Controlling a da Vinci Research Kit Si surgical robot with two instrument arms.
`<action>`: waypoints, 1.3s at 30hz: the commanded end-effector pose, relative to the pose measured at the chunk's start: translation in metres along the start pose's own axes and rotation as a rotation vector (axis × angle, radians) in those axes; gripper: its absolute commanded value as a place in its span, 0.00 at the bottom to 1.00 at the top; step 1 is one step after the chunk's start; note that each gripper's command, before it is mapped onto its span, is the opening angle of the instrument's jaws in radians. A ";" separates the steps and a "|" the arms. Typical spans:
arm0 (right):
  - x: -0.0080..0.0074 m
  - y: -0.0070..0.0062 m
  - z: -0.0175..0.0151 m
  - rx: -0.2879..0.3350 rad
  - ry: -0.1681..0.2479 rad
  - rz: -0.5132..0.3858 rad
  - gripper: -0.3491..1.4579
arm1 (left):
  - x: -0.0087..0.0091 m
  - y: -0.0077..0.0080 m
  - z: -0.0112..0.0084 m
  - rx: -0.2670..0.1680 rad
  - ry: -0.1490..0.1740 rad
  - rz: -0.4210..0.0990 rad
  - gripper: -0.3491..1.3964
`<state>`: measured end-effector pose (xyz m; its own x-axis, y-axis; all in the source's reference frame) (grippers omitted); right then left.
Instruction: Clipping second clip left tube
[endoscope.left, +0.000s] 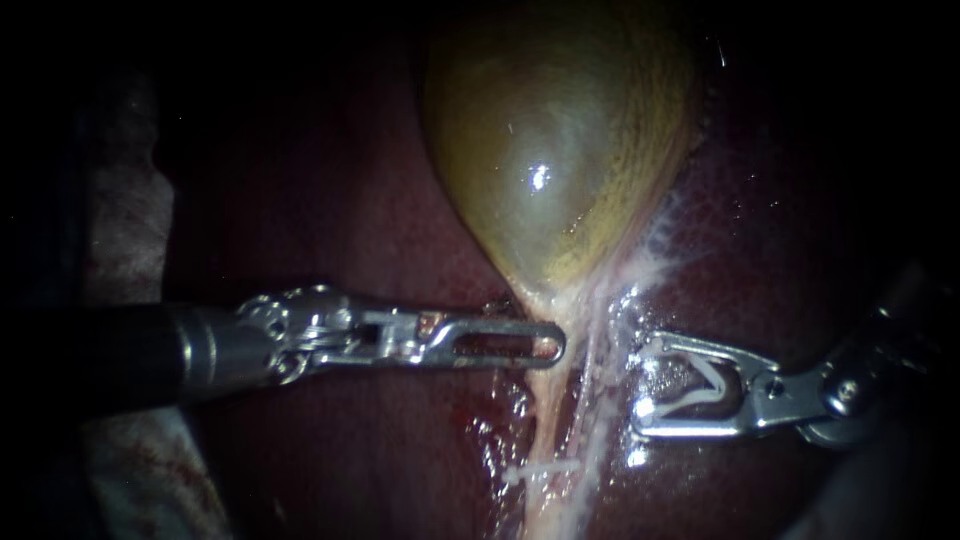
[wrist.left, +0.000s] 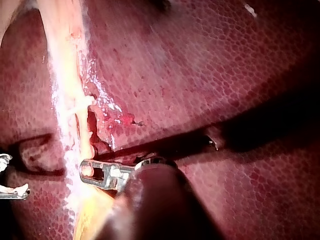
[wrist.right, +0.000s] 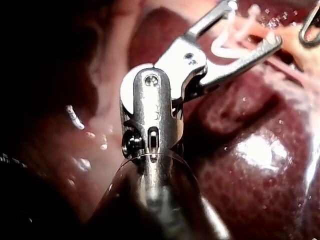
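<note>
Two instruments, two clips. Left instrument (endoscope.left: 555, 345) tip meets the tube (endoscope.left: 547, 420); grip state cannot be told. Right instrument (endoscope.left: 642, 388), 4 o'clock, holds the loaded clip (endoscope.left: 700, 396) between spread jaws. The placed clip (endoscope.left: 540, 468) sits across the tube, 6 o'clock.

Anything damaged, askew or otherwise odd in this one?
Nothing alarming. A raw reddish patch lies on the liver beside the tube, ahead of the left instrument. The placed clip sits across the tube; the right instrument holds its loaded clip.
</note>
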<state>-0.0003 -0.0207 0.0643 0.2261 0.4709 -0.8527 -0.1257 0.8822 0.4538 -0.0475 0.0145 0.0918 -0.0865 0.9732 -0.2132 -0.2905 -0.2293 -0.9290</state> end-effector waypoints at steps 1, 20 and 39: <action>0.0000 -0.0001 0.0001 -0.002 0.000 0.002 0.53 | 0.0000 0.0003 -0.0001 0.001 -0.006 0.004 0.00; -0.0025 -0.0004 0.0019 -0.001 -0.014 0.096 0.52 | 0.0004 0.0016 -0.0009 0.001 -0.011 0.003 0.00; -0.0061 0.0003 0.0051 0.007 -0.041 0.128 0.52 | 0.0004 0.0017 -0.0009 0.001 -0.011 0.008 0.00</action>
<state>0.0034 -0.0234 0.0712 0.2497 0.5802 -0.7752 -0.1467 0.8140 0.5620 -0.0472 0.0145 0.0899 -0.0996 0.9710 -0.2175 -0.2906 -0.2374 -0.9269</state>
